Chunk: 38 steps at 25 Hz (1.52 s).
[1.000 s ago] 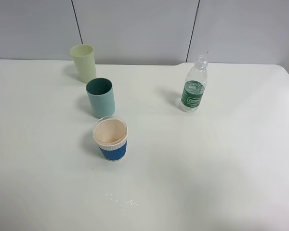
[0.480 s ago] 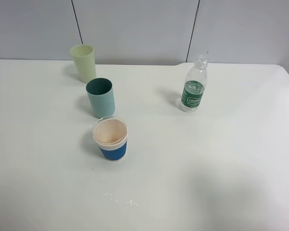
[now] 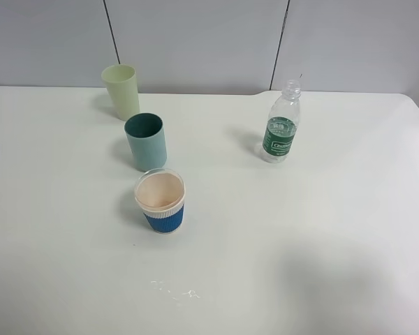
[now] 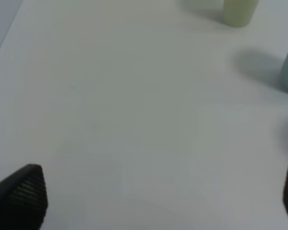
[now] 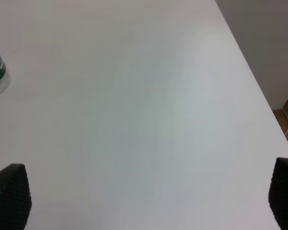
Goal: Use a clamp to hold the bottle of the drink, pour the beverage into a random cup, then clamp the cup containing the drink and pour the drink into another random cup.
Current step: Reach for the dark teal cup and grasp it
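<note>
Nearest the robot, we record two end effectors, each seen in its own wrist view. The left end effector (image 4: 156,194) has its jaws spread wide, with only bare desk (image 3: 335,230) between the two dark ribbed fingertips (image 4: 20,196). The right end effector (image 5: 146,191) is likewise spread wide over bare desk and holds nothing.

On the near part of the white desk we note a small scatter of pale specks (image 3: 174,289); we cannot tell what they are.

We count three cups, all upright and standing in a rough line running away from the robot on the left half of the desk. First is the short blue-banded cup (image 3: 160,202), with a white upper part and a beige inside. Just behind it, close but apart, stands the teal-green tumbler (image 3: 146,142). Its inside is dark, and we cannot tell whether it holds anything. Farthest in the line is the taller pale yellow-green tumbler (image 3: 121,91), near the back edge.

We count one bottle (image 3: 282,131). It is clear plastic with a green label and an uncapped neck, and it stands upright on the right half, well apart from all three cups. Its liquid level cannot be read. The right wrist view catches its lower part at the edge of the frame.

A grey panelled wall (image 3: 195,42) stands behind the desk.
</note>
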Available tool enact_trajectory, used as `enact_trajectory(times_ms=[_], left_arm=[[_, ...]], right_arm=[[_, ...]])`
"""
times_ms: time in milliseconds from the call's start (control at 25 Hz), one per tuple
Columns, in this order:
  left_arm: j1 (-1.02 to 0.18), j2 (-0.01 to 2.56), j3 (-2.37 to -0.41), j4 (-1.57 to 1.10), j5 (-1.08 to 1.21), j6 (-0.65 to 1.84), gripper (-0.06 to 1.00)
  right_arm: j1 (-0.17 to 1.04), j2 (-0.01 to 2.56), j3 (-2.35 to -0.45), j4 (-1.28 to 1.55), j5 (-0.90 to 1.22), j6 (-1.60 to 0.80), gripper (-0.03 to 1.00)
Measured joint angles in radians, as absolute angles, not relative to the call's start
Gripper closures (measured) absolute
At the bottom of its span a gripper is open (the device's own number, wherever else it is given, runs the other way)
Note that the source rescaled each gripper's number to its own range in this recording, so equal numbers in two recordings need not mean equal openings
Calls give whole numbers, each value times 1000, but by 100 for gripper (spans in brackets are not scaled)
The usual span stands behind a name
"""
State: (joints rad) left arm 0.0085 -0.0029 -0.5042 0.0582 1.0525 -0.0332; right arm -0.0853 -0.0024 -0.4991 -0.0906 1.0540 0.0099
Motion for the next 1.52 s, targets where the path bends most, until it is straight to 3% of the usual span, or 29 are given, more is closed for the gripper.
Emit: enact_trajectory(times_ms=[1520], left_arm=[[9, -3, -504, 57, 1052, -33, -6]], right_arm=[[-85, -2, -499, -90, 1054, 10, -3]])
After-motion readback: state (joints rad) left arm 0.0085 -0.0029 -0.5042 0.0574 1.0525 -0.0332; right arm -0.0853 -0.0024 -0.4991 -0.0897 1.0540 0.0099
